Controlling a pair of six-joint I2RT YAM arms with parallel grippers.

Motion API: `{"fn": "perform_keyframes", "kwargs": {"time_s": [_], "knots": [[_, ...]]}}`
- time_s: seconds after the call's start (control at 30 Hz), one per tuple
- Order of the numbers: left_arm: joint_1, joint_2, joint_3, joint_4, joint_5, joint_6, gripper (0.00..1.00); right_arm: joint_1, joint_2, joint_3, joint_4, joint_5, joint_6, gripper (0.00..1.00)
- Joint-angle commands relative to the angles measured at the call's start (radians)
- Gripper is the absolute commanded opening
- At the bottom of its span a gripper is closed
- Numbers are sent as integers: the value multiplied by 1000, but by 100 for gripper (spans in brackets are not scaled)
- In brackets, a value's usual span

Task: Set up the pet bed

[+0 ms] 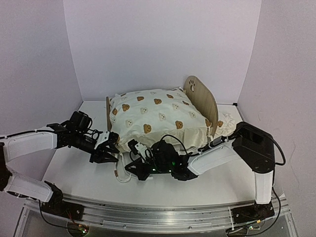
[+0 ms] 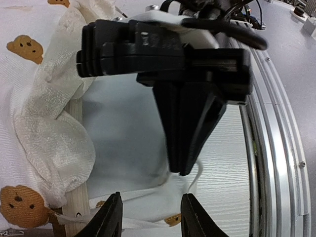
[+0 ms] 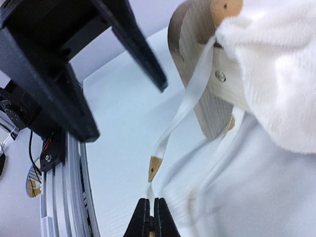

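**Pet bed** (image 1: 160, 123): light-wood frame; set on the white bench (image 1: 74, 173) near its middle, toward the far edge; lies crosswise, one end board at each side.

**Duvet** (image 1: 148, 111): cream, printed with brown and white bears; heaped and puffed over the frame; hangs over the bed's near side.

**Paw-print end board** (image 1: 199, 96): rounded, upright, at the bed's right end; rises above the duvet.

**Left end board** (image 1: 108, 114): mostly covered by the duvet; only a thin edge in sight.

**Bunched cream cloth** (image 1: 226, 122): bear print; on the bench just beside the paw-print end board, toward the right edge.

**Tie string** (image 3: 189, 98): flat white ribbon with a tan patch; runs from a wooden end board down into the right gripper (image 3: 150, 217).

**Right gripper**: fingers pressed together, clamped on the tie string's end; low over the bench, off the bed's near left corner.

**Left gripper** (image 2: 148, 219): fingers apart; just left of the right gripper and pointing toward it; strip of bear-print cloth visible beyond the gap, contact with it impossible to tell.

**Aluminium rail** (image 1: 163, 210): along the bench's near edge.
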Motion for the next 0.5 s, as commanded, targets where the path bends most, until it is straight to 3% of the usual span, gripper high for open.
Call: {"fn": "perform_keyframes", "kwargs": {"time_s": [0.0,0.23,0.47], "knots": [[1,69,10,125,-78,56,41,8,-80,1,-219,-64,101,0],[1,153,48,165,-230,119,42,8,-142,-76,-330,-76,194,1],[1,119,63,16,-108,217,45,8,-202,-91,-429,56,163,16]]}}
